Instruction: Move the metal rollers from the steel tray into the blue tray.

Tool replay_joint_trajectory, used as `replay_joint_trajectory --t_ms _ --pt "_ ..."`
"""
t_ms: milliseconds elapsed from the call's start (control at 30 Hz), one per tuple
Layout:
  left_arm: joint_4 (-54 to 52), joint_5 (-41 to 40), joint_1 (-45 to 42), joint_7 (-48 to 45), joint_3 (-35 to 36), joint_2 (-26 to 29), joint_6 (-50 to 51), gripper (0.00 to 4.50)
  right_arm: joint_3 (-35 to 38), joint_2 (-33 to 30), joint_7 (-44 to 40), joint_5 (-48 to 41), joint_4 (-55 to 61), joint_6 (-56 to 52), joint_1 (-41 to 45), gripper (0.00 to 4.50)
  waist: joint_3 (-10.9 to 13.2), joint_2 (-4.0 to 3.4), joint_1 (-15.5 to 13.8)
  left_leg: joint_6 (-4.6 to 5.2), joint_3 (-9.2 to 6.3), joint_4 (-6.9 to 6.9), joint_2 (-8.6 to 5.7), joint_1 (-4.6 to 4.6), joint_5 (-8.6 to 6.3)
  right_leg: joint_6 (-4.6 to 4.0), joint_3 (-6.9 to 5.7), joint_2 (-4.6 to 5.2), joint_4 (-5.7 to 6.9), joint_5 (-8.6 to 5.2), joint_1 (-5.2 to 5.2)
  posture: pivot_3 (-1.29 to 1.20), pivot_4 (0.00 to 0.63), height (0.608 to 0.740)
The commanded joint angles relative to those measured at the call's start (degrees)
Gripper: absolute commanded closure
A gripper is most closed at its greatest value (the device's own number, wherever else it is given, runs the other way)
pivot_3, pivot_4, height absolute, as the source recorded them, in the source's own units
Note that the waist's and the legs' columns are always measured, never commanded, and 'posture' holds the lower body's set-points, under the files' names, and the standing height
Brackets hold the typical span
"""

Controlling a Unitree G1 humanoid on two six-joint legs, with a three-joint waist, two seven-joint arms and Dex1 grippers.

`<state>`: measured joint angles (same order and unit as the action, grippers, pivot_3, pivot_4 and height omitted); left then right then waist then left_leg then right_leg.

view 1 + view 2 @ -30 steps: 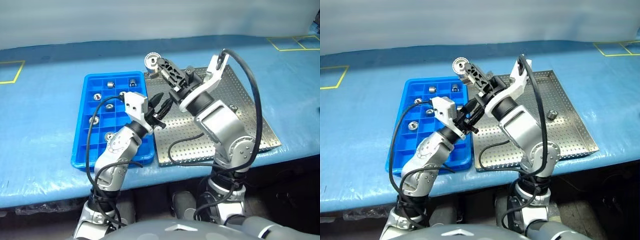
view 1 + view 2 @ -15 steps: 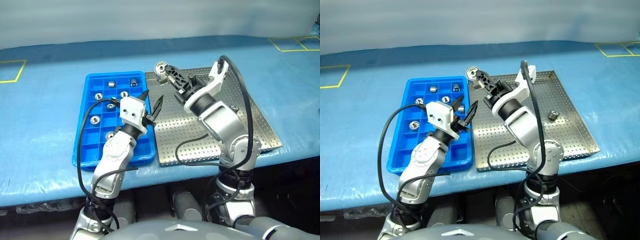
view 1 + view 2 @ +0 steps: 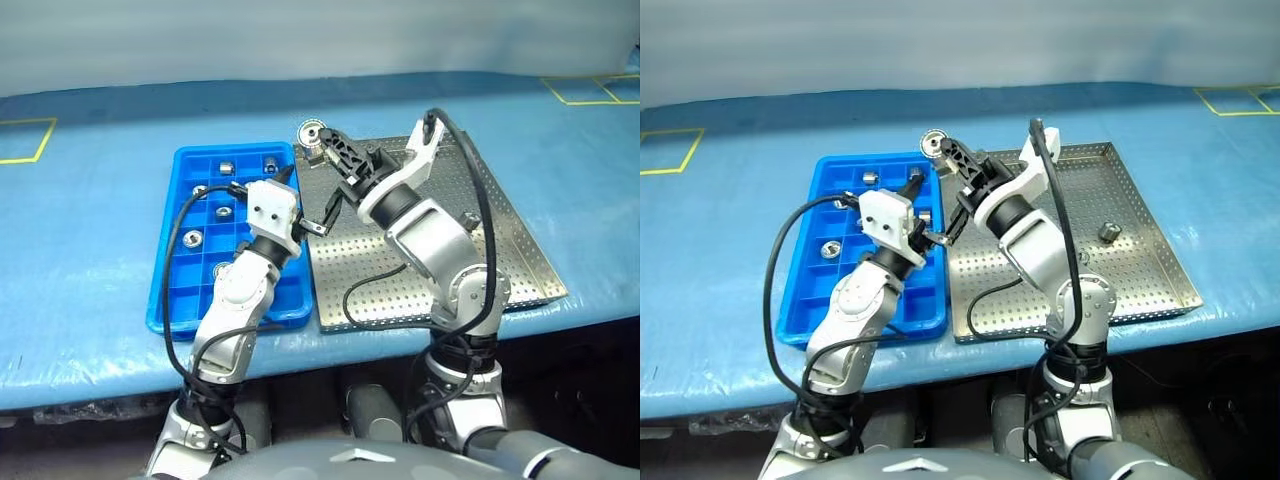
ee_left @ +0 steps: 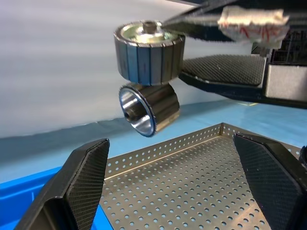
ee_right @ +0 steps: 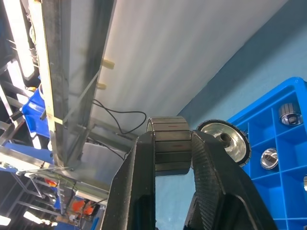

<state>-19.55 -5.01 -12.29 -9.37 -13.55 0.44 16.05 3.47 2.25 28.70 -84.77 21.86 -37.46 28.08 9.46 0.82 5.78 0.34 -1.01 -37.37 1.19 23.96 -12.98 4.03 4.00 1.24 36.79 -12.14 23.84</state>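
My right gripper (image 3: 320, 143) is shut on a metal roller (image 5: 168, 143), held up in the air over the gap between the far corners of the two trays. A second roller (image 4: 148, 109) clings to the held one. My left gripper (image 3: 305, 197) stands wide open just below and in front of them, its fingers (image 4: 88, 163) empty. One roller (image 3: 470, 218) lies on the steel tray (image 3: 500, 280). The blue tray (image 3: 168, 300) to the left holds several rollers (image 3: 193, 238) in separate compartments.
Both trays sit side by side on a table under a blue sheet (image 3: 90, 230). Yellow tape squares mark the far left (image 3: 25, 140) and far right (image 3: 590, 88). The table's front edge runs just below the trays. Black cables loop off both wrists.
My left gripper's fingers have spread from partly open to wide open and its wrist has rolled. The right gripper stays shut on the roller and has dipped slightly.
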Motion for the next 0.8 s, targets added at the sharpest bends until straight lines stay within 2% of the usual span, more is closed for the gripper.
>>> replay_joint_trajectory --t_ms 33,800 --pt "0.4 0.9 -1.9 0.6 0.1 -0.8 -1.6 0.0 -0.2 0.3 -0.8 -1.5 2.9 1.0 1.2 3.8 0.0 0.0 0.0 0.0 0.0 0.0 0.0 0.01 0.0 0.0 0.0 0.0 -0.01 0.0 0.0 -0.1 0.15 0.74" --pt "3.9 4.2 -7.6 2.5 2.5 -0.9 -6.4 0.0 -1.4 0.0 -0.6 -1.4 3.2 0.9 0.3 3.8 0.0 0.0 -0.1 0.0 0.0 0.0 -0.01 0.02 0.0 0.0 0.0 0.0 -0.01 0.02 0.0 -0.11 0.15 0.74"
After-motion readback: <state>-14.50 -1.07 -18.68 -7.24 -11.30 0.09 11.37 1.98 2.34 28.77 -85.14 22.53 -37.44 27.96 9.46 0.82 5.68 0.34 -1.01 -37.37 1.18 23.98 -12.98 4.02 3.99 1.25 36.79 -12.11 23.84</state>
